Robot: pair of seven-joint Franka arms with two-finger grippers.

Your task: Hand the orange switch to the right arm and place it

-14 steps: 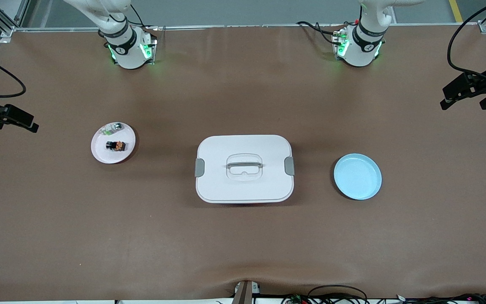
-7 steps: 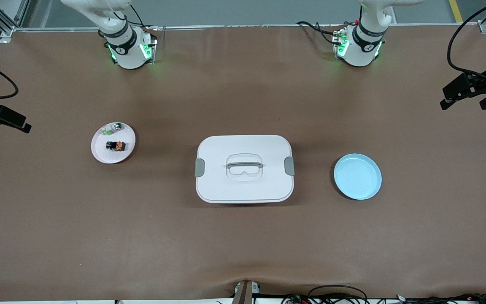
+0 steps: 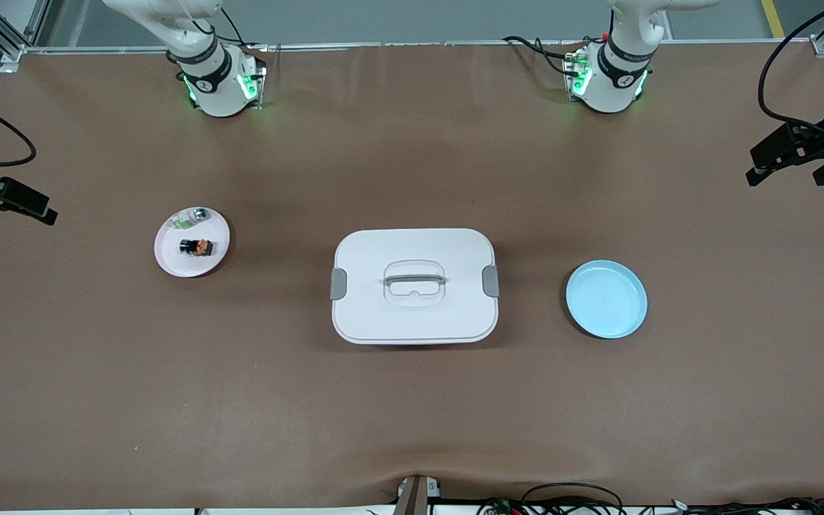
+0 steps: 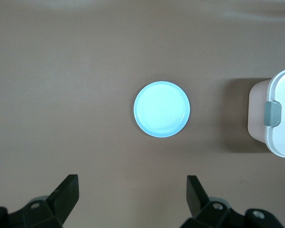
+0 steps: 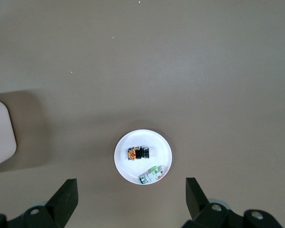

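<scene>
While a brown mat (image 3: 412,400) covers the table, the right gripper (image 3: 15,200) hangs at the table's edge, fingers spread wide, holding nothing. Well apart from it, the orange switch (image 3: 197,247) lies on a white plate (image 3: 169,257) beside a green-and-clear part (image 3: 192,216). A white lidded box (image 3: 413,315) sits mid-table, then a blue plate (image 3: 606,299). At the opposite edge the left gripper (image 3: 791,161) waits, jaws wide, empty.

Two white jointed arms, the right arm (image 3: 201,68) and the left arm (image 3: 616,68), carry black joint bands, green-lit bases, trailing black cables and black two-finger grippers.
</scene>
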